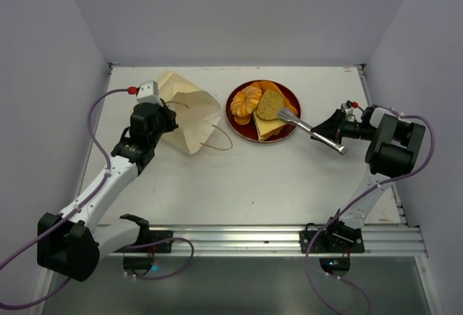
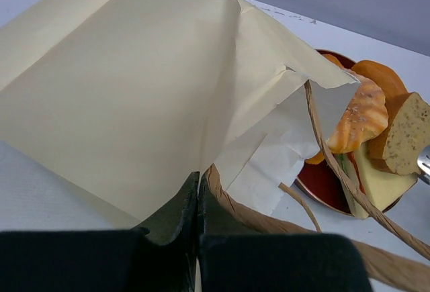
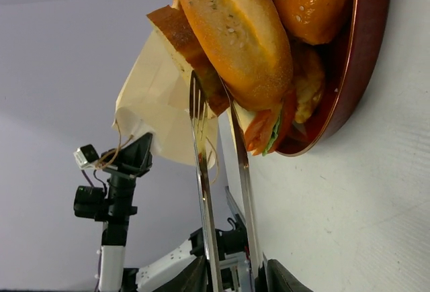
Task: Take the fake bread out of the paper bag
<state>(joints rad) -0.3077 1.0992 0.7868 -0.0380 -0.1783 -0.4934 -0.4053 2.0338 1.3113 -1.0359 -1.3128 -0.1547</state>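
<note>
1. My left tool is pinched shut on the edge of the paper bag, which lies on the table at upper left of centre.
2. My right tool grips metal tongs; their tips, slightly apart, are at the speckled slice.
3. The bread is piled on the red plate, just right of the bag.

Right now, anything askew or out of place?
The paper bag lies tipped over and creased, pinched by the left gripper. The fake bread sits heaped on the red plate, the right gripper's metal tongs touching it.
</note>
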